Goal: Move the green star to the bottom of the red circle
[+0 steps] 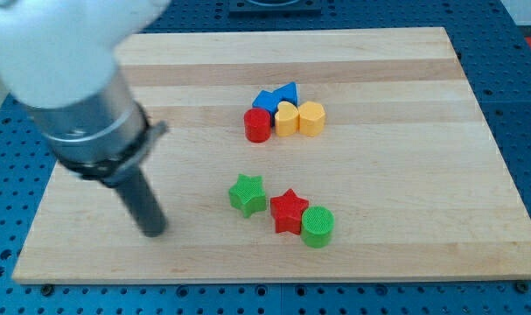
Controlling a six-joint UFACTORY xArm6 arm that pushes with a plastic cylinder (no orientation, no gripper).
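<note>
Nearest the view's bottom, a green circle [317,226] touches a red star [289,210], which sits just beside the green star [247,193]. No claw on this arm, only a rod; its tip [153,231] rests on the desk [405,175], well apart from the green star, to the view's left. The star looks light, rigid and likely slides easily; its points may make it rotate, so pushing a flat-ish flank from below-left seems best. The red circle [257,125] lies farther up, the path between them clear. Beyond it cluster two yellow blocks [298,118] and two blue blocks [276,96], touching; overshoot could knock them.
</note>
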